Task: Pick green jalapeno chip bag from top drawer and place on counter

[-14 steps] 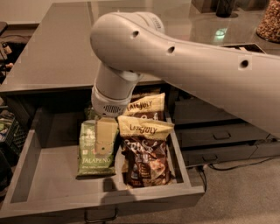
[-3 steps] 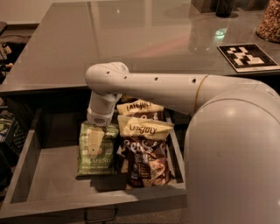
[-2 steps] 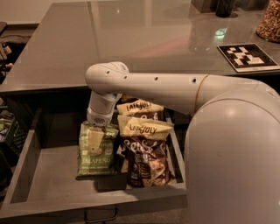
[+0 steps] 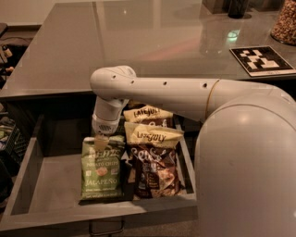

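Observation:
The green jalapeno chip bag lies flat in the left part of the open top drawer, label up. My gripper reaches down from the white arm and sits at the bag's top edge, touching or just above it. The grey counter stretches behind the drawer.
Two brown chip bags with yellow tops lie right of the green bag in the drawer. On the counter stand a black-and-white marker tile, a jar at far right and dark containers at the back.
Since 4.7 s ago the arm has swung lower and the gripper has drawn back from the bag's middle to its top edge. Over the last second the green bag slid toward the drawer's front.

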`<state>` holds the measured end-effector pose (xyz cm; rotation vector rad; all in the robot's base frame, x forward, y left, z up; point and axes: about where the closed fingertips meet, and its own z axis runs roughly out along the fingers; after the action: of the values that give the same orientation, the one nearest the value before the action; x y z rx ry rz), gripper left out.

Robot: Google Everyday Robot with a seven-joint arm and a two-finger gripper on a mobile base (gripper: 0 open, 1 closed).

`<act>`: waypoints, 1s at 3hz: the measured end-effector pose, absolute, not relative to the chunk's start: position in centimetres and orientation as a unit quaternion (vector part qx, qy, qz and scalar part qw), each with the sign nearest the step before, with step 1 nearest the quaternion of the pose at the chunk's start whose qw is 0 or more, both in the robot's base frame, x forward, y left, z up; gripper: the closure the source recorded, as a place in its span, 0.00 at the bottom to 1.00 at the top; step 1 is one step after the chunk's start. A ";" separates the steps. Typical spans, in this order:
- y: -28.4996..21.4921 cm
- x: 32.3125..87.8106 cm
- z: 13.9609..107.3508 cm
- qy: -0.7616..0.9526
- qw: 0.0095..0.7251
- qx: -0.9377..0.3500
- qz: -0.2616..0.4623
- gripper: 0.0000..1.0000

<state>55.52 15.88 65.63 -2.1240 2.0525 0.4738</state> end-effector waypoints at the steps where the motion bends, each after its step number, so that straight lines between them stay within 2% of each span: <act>1: 15.9 55.5 65.6 0.684 0.075 -0.708 0.158 0.87; 2: 15.9 55.5 65.6 0.684 0.075 -0.708 0.158 1.00; 3: 15.9 55.5 65.6 0.684 0.075 -0.708 0.158 1.00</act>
<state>55.52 15.88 65.62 -2.1242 2.0525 0.4740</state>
